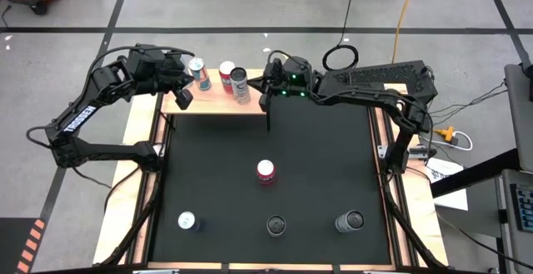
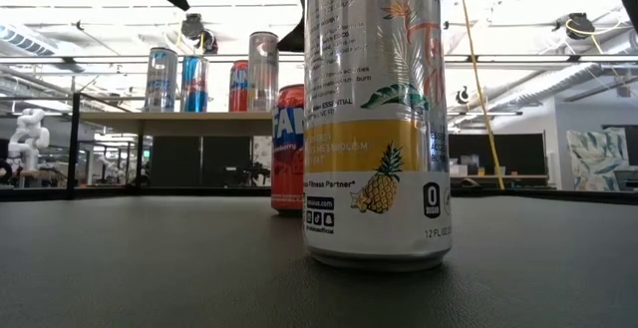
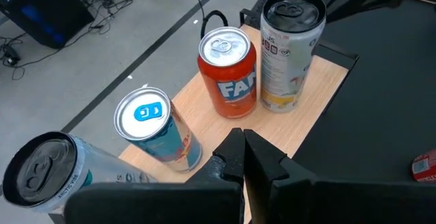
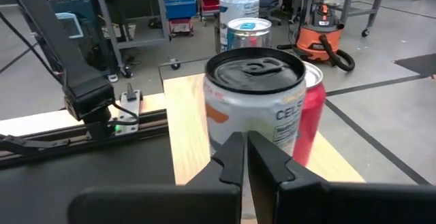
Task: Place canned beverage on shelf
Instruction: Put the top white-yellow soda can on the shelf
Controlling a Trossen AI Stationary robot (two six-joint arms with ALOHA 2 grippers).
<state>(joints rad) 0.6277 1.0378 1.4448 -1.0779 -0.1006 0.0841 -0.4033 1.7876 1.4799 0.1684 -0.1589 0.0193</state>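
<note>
The shelf (image 1: pixel 208 103) stands at the table's far edge and carries several upright cans. In the left wrist view they are a dark-topped can (image 3: pixel 41 176), a blue-topped can (image 3: pixel 153 132), a red can (image 3: pixel 227 74) and a tall silver can (image 3: pixel 289 47). My right gripper (image 4: pixel 245 149) is shut and points level at the silver can's side (image 4: pixel 259 108) from the shelf's right end. My left gripper (image 3: pixel 244 157) hangs shut over the shelf's near edge, beside the blue-topped can, and touches nothing. My right gripper has its shut fingertips (image 4: pixel 235 146) right at the silver can's side, below the rim, coming level from the table's right. I cannot tell whether they touch the can. The can stands upright on the shelf board (image 4: pixel 187 129).
On the black mat stand a red-topped can (image 1: pixel 266 171) at the middle and three cans near the front edge: a white one (image 1: pixel 186 221), a dark one (image 1: pixel 276 225) and a grey one (image 1: pixel 350 221). The low view is mostly filled by a pineapple-print can (image 2: pixel 377 119).
</note>
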